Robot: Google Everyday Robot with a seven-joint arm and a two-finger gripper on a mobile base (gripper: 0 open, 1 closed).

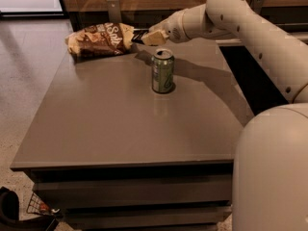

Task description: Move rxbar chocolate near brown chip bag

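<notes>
The brown chip bag (98, 39) lies at the far left corner of the grey table (115, 129). My gripper (147, 36) hangs just above the table at the bag's right end. It is opening around the rxbar chocolate (137, 35), a small dark bar that sticks out of the fingertips toward the bag. The bar's tip is right beside the bag's right edge; I cannot tell if they touch.
A green drink can (162, 71) stands upright near the table's middle, just in front of the gripper. My arm (250, 28) reaches in from the right over the table's far right part. A dark counter runs behind the table.
</notes>
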